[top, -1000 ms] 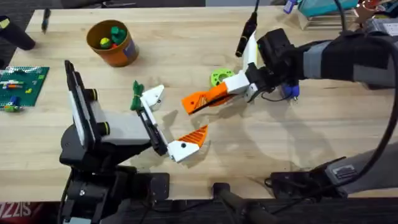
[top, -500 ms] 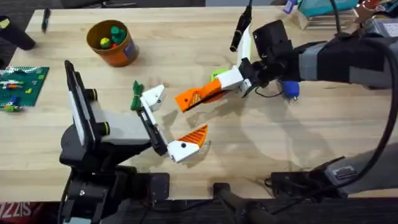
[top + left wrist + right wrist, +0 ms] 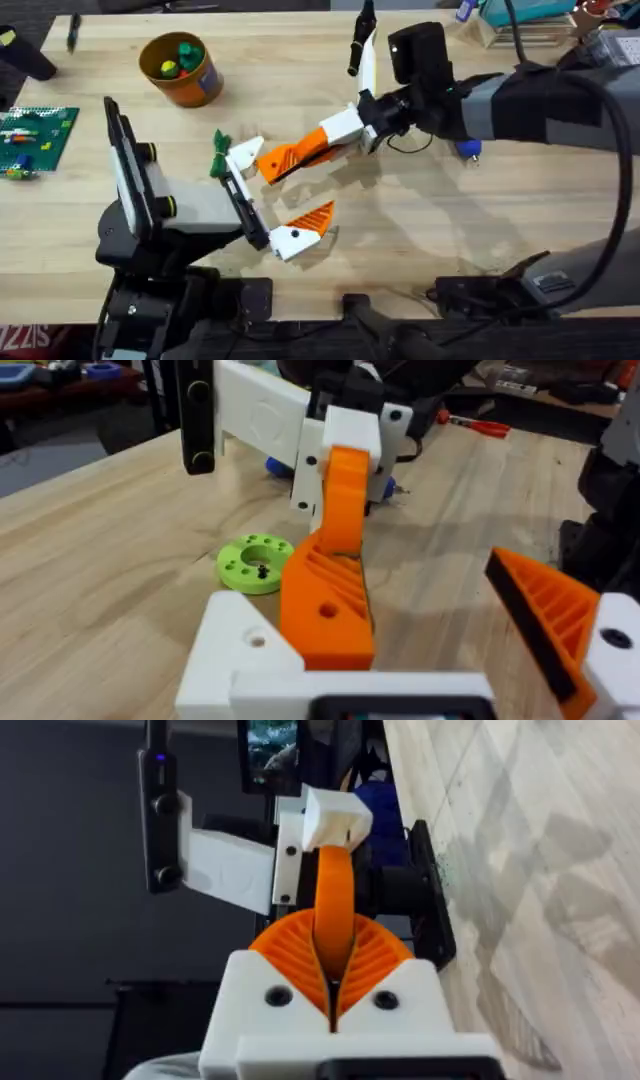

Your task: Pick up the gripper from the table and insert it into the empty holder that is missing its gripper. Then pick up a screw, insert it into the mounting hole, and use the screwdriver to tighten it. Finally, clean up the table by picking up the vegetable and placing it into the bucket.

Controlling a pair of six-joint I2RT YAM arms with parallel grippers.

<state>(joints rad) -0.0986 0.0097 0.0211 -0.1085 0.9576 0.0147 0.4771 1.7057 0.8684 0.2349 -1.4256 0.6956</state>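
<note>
You have two hands: the right hand [image 3: 268, 165] pinches one orange gripper [image 3: 334, 910], its tip just right of the white holder [image 3: 244, 157] on the spread left hand [image 3: 272, 197].

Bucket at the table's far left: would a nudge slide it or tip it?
The bucket looks small and plastic, so it is probably light and easily shoved. It stands upright with toy pieces inside, so a high push might tip it. A low one likely slides it across the smooth table.
</note>
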